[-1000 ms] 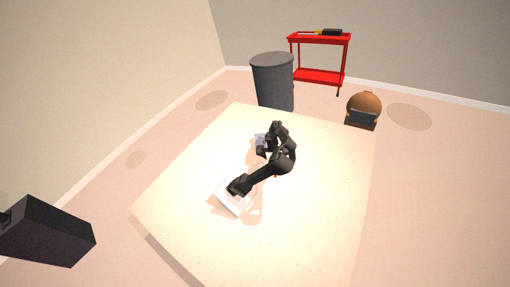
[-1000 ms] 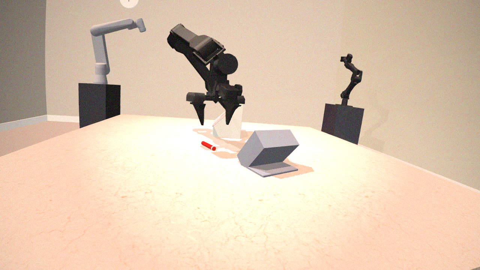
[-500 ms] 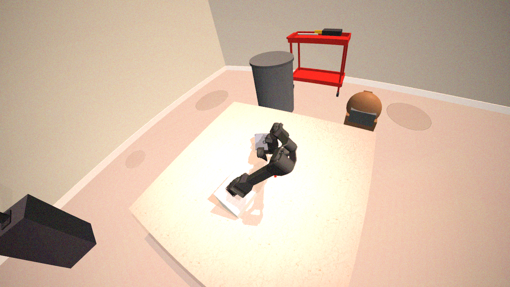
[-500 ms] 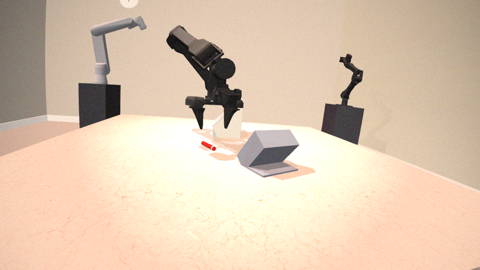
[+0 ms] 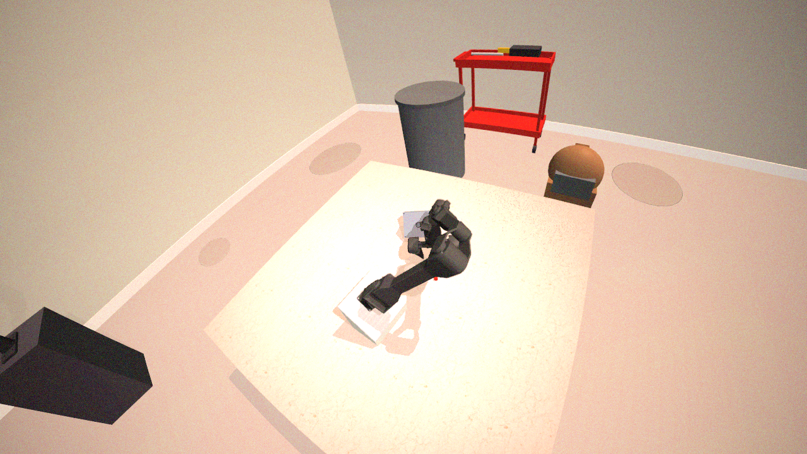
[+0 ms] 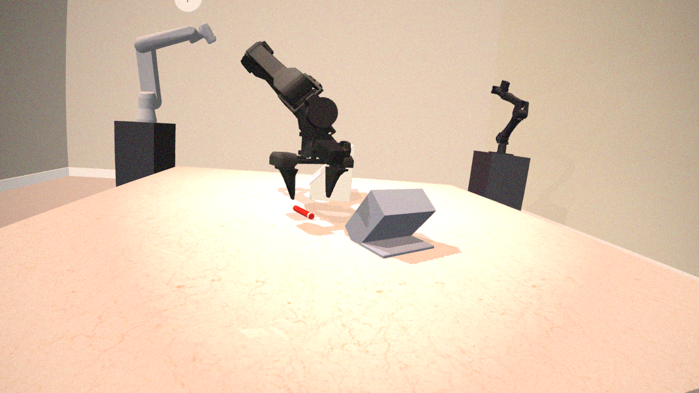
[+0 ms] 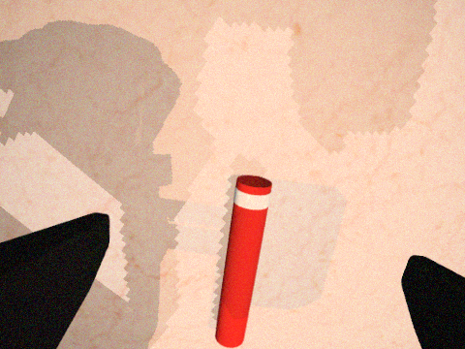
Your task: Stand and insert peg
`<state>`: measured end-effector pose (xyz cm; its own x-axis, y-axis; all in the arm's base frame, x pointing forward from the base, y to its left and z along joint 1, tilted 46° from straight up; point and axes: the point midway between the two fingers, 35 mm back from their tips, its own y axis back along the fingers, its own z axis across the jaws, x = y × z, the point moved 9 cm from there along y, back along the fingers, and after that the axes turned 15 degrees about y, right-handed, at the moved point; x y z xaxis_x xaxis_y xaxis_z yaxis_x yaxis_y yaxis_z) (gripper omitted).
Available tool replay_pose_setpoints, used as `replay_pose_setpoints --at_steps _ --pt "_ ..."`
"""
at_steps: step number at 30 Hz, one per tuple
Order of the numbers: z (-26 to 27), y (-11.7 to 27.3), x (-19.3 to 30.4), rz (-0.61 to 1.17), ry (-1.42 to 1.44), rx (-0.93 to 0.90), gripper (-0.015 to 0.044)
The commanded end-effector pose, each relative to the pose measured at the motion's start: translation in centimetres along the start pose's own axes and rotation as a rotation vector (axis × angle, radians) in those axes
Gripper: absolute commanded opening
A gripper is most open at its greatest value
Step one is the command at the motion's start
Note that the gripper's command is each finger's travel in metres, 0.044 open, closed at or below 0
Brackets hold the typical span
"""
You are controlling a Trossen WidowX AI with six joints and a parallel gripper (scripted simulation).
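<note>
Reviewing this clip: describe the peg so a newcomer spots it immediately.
On the pale speckled table, look below the black arm's open hand. The peg lies there, a slim red cylinder. Unlike the blocky grey sloped panel nearby, it is round, with a white band near one end.

1 peg (image 5: 435, 278) (image 6: 303, 212) (image 7: 242, 262) | 1 sloped panel (image 5: 414, 224) (image 6: 398, 212) | 1 cart (image 5: 502, 64) | 1 bin (image 5: 433, 132) | 3 arms (image 5: 414, 276) (image 6: 322, 112)

Pale veined table (image 5: 485, 350) (image 6: 312, 313) (image 7: 387, 218) under red peg (image 5: 435, 278) (image 6: 303, 212) (image 7: 242, 262) and grey block (image 5: 413, 226) (image 6: 398, 210).
</note>
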<state>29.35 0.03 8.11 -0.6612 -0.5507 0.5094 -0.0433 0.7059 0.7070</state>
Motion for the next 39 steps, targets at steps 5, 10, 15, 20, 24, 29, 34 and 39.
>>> replay_pose_setpoints --at_steps 5,10,15,20,24,29,34,39 --pt "0.3 -1.6 0.2 0.009 0.010 -0.002 0.0440" --pt "0.3 -2.4 0.2 0.010 0.010 -0.002 0.0440" --pt "0.3 -3.2 0.3 0.011 0.010 -0.001 0.0440" --pt "0.3 -3.9 0.4 0.012 0.010 0.000 0.0440" --pt "0.3 -4.3 0.5 0.013 0.010 0.001 0.0440" --pt "0.3 -4.3 0.5 0.013 0.010 0.001 0.0309" --pt "0.3 -4.3 0.5 0.013 0.010 0.001 0.0177" --pt "0.3 -4.3 0.5 0.013 0.010 0.001 0.0110"
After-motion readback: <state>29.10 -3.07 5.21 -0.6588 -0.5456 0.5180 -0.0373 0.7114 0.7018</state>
